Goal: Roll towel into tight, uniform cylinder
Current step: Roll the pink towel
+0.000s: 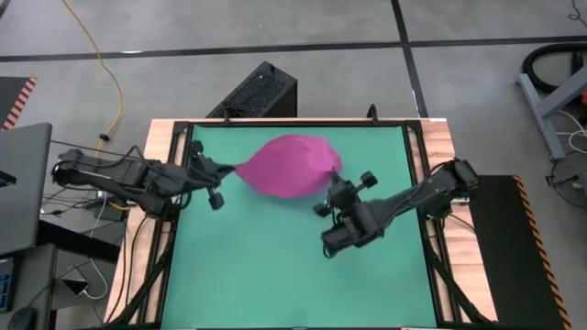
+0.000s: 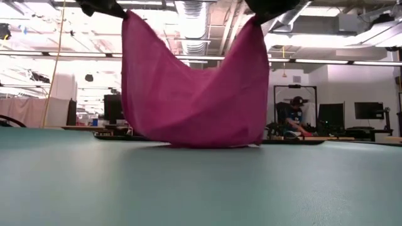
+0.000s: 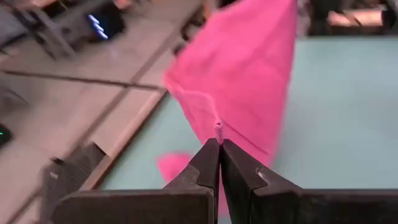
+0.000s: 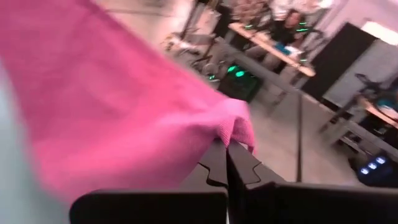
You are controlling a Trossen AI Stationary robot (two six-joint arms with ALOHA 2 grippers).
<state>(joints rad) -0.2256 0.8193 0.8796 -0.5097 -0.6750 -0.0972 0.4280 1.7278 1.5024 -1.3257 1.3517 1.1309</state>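
Magenta towel (image 1: 292, 167) over a green mat (image 1: 293, 275)

The towel is plain magenta-pink with no pattern, darker and more purplish where light comes through it in the low view; the mat is a flat, even sea-green; both arms and grippers are black, left gripper (image 1: 229, 170) and right gripper (image 1: 336, 183) alike; the counter (image 1: 442, 147) shows pale wood at its edges with a black frame round the mat; the floor (image 1: 275, 27) is grey with dark lines, and a yellow cable (image 1: 103, 57) runs across it; a black box (image 1: 257, 92) sits behind the counter
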